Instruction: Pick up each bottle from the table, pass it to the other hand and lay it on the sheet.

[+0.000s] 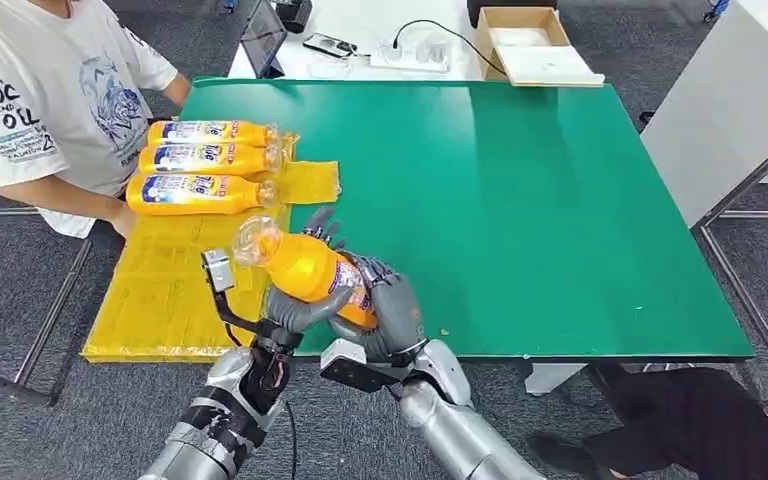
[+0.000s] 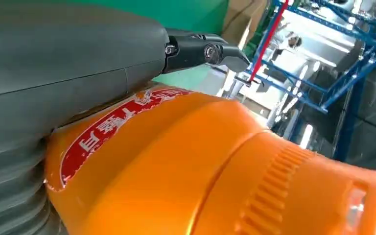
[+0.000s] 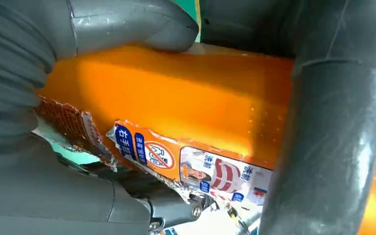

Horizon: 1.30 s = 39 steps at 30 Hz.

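Note:
An orange bottle with a clear cap end is held tilted in the air over the green table's near edge, beside the yellow sheet. My left hand is open against its middle. My right hand grips its lower end. The left wrist view shows the bottle against my left hand. In the right wrist view the labelled bottle sits under my right hand. Three more orange bottles lie side by side at the sheet's far end.
A person in a white T-shirt stands at the table's left, one hand by the sheet. A cardboard box, cables and a tablet lie on the white table beyond. Dark-clad legs show at the lower right.

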Available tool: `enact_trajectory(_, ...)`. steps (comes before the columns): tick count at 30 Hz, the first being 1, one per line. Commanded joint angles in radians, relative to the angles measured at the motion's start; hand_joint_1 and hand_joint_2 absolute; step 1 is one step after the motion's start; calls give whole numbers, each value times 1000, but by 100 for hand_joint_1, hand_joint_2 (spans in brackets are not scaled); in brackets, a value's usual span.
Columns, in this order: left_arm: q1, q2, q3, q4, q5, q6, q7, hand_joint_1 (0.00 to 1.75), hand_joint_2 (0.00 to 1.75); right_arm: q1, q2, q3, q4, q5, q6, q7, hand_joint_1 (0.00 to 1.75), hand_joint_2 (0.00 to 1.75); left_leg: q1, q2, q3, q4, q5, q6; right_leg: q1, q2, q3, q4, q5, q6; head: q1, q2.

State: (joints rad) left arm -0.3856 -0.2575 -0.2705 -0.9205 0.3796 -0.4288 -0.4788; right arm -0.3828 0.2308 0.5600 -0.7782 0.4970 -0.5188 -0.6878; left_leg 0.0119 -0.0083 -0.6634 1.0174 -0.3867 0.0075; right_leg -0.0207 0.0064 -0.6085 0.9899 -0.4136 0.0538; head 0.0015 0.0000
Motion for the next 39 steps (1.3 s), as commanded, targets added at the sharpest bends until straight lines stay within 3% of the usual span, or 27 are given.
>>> enact_trajectory(1,-77,-22,-31,-11,12,8,14,14,175,17,20,132,132,4,72,-10,175,175,1,-2,2,1,-1,0,2,-3,4,-1,-2,-2,0,0)
enact_trajectory(2,-75,-24,-30,-14,12,14,14,155,175,17,20,130,131,3,73,-10,175,175,2,-3,5,1,-3,0,2,-4,7,0,-3,-3,0,0)
enact_trajectory(3,-72,-28,-31,-22,18,12,15,175,175,15,23,127,130,5,76,-10,175,175,1,-3,3,1,-2,0,2,-4,5,0,-3,-2,0,0)
enact_trajectory(15,-53,-27,-41,-80,0,40,0,175,175,-22,41,61,142,33,38,33,175,175,2,-4,6,2,-4,0,3,-6,8,0,-5,-4,0,0)
enact_trajectory(16,-51,-27,-40,-85,-5,48,1,175,175,-30,44,52,145,38,36,47,49,175,2,-3,5,2,-3,0,2,-5,7,1,-4,-3,0,0)
enact_trajectory(17,-49,-28,-38,-92,-9,58,0,175,175,-39,47,43,150,45,30,65,0,175,1,-3,5,2,-3,0,2,-5,7,1,-4,-3,0,0)
enact_trajectory(18,-48,-26,-38,-101,-30,82,-10,175,175,-45,54,25,155,41,24,81,0,0,1,-3,2,1,-2,0,1,-4,4,1,-2,-2,0,0)
enact_trajectory(21,-48,-24,-29,-130,-135,233,-58,175,175,-62,60,-5,137,20,44,95,0,0,1,-2,2,1,-2,0,1,-3,3,1,-2,-2,0,0)
enact_trajectory(26,-55,-17,-29,-134,-175,286,-77,175,175,-53,54,-16,101,7,67,98,0,0,1,-3,7,2,-4,0,2,-5,9,1,-4,-4,1,0)
enact_trajectory(27,-70,-18,-13,-116,-254,432,-86,175,175,-34,52,-43,49,-34,82,75,0,0,2,-3,5,1,-3,0,2,-4,7,0,-3,-3,0,0)
enact_trajectory(28,-76,-14,-10,-116,-252,429,-86,175,175,-38,50,-43,45,-34,84,75,0,0,2,-2,10,2,-5,0,3,-4,12,0,-5,-5,0,0)
enact_trajectory(30,-134,0,50,-38,-396,689,-167,175,175,-9,34,-57,-73,-67,107,74,0,0,1,-4,5,1,-3,0,2,-5,8,0,-4,-3,0,0)
enact_trajectory(32,-159,13,75,-1,-405,697,-179,175,175,-4,32,-57,-106,-71,111,81,0,0,2,-4,7,2,-3,0,2,-5,9,1,-4,-4,1,0)
enact_trajectory(34,-202,23,135,74,-459,829,-216,175,175,13,35,-68,-163,-99,95,55,0,0,1,-1,0,0,0,0,1,-2,1,0,0,-2,1,0)
enact_trajectory(36,-243,49,177,152,-515,929,-219,175,175,32,39,-79,-211,-135,74,33,0,0,1,2,3,0,-1,0,2,1,3,0,-1,-3,1,0)
enact_trajectory(39,-259,74,204,201,-545,984,-219,175,175,52,35,-80,-253,-164,59,25,0,0,1,-2,4,0,-1,0,2,-2,5,0,-1,-2,2,0)
